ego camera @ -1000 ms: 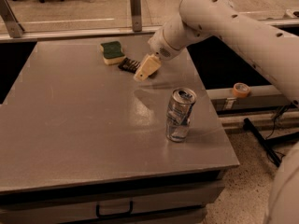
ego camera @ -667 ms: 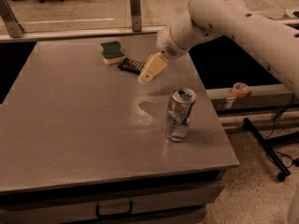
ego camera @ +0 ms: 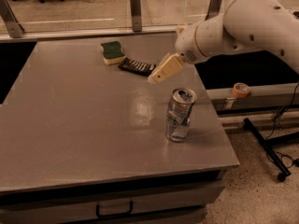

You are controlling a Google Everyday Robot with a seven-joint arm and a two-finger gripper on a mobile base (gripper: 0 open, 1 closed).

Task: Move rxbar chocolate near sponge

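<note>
Gripper (ego camera: 159, 73), cream-coloured, at the end of the white arm (ego camera: 243, 24) that enters from the upper right. It hangs tilted down and to the left over the far right part of the grey table (ego camera: 70, 125). Whether it is open or closed cannot be told from this view, and nothing is seen carried in it. Its tip lies just beside the right end of the rxbar chocolate (ego camera: 135, 66); the two do not touch.

The rxbar chocolate, a dark flat bar with pale lettering, lies flat on the table, its long axis running from upper left to lower right. Its left end is just beside the sponge (ego camera: 112, 52), which rests with its green scrub face up and yellow foam below; whether bar and sponge touch or are narrowly apart cannot be told.

Nearer the camera, a silver can (ego camera: 180, 115) stands upright near the right edge of the table, well apart from bar and sponge.

Off the table: an orange tape roll (ego camera: 240, 89) on a ledge at right, a drawer handle (ego camera: 114, 210) below the front edge, and a metal post (ego camera: 135, 8) of the barrier behind
</note>
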